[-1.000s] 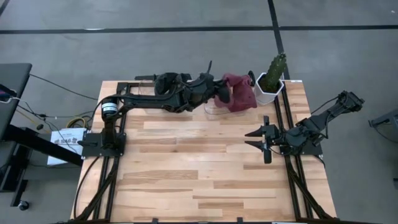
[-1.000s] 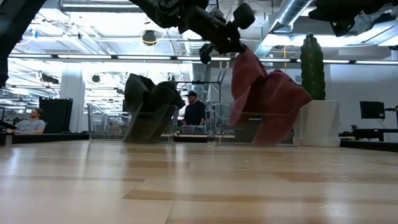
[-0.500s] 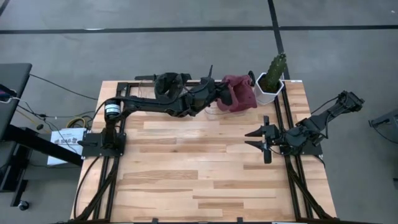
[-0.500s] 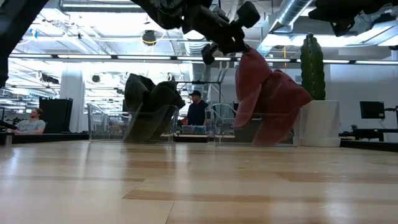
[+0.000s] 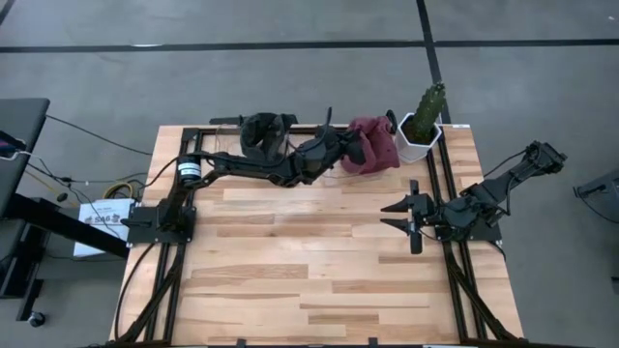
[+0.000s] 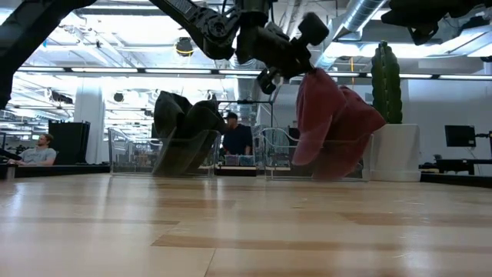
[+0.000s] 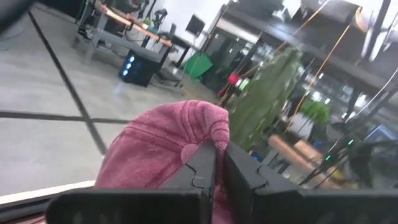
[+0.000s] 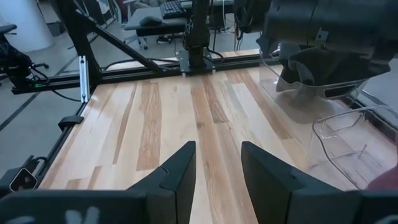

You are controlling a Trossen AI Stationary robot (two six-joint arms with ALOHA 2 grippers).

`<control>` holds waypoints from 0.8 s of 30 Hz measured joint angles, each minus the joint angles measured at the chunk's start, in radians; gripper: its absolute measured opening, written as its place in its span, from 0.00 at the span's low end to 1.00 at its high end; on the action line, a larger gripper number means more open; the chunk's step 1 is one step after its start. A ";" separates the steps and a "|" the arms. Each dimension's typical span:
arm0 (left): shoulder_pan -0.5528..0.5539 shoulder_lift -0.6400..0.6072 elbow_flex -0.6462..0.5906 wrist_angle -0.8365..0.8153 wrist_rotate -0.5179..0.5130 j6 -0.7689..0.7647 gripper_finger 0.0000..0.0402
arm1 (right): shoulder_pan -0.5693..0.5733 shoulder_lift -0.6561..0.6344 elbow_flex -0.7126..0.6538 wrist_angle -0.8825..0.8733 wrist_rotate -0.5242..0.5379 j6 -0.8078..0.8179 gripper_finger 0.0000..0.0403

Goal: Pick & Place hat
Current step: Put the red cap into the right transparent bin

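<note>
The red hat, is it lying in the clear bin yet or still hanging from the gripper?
Hanging. The left gripper is shut on the red hat, which droops over the clear bin. Whether its bottom touches the bin, cannot tell.

Bright, even overhead light; ceiling glare in the low view; soft blur in the left wrist view.

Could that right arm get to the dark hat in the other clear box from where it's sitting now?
Probably not easily: the right gripper rests open at the table's right edge, and the left arm holding the red hat stretches across before the dark hat.
</note>
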 joint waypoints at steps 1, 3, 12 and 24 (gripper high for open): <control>0.000 0.000 0.000 0.016 0.000 -0.007 0.05 | 0.000 0.000 0.000 0.000 0.000 0.000 0.29; 0.000 0.002 0.000 0.030 0.000 -0.013 0.05 | 0.000 0.000 0.000 0.000 0.000 -0.001 0.29; 0.000 0.003 0.000 0.035 -0.020 -0.132 0.05 | 0.000 0.000 0.000 0.000 0.044 -0.001 0.29; -0.021 0.086 0.001 0.076 -0.022 -0.156 0.05 | 0.000 0.000 0.000 0.004 0.044 0.000 0.29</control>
